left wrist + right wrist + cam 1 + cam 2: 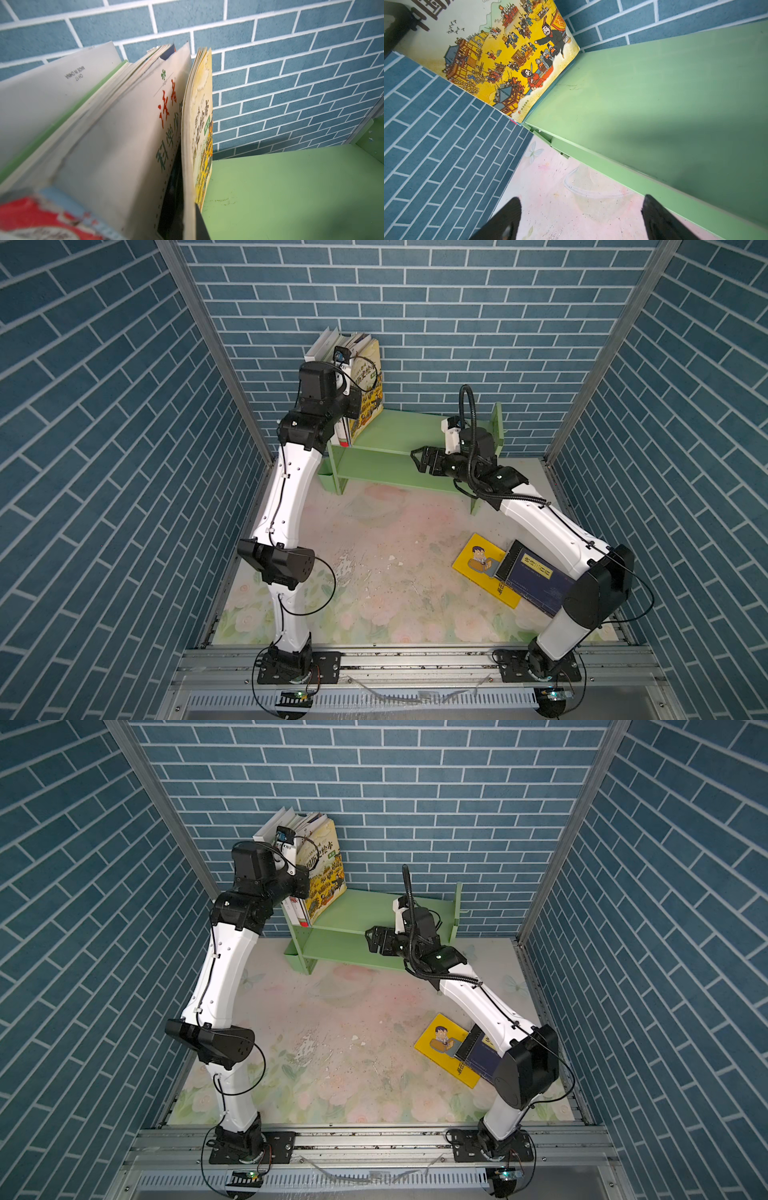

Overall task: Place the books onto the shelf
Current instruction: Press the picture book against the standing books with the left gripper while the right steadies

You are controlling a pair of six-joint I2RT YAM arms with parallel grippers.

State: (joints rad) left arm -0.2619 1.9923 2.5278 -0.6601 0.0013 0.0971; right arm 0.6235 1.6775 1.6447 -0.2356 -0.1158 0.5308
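Books lean together at the left end of the shelf top tier, left gripper clenched on the pale yellow book, probably steadying the row, right gripper spread empty nearby; bright yellow book and navy book wait on the table.

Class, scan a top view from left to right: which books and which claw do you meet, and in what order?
pale yellow book, standing on the shelf → right claw, open → bright yellow book, flat on the table → navy book, lying partly on it.
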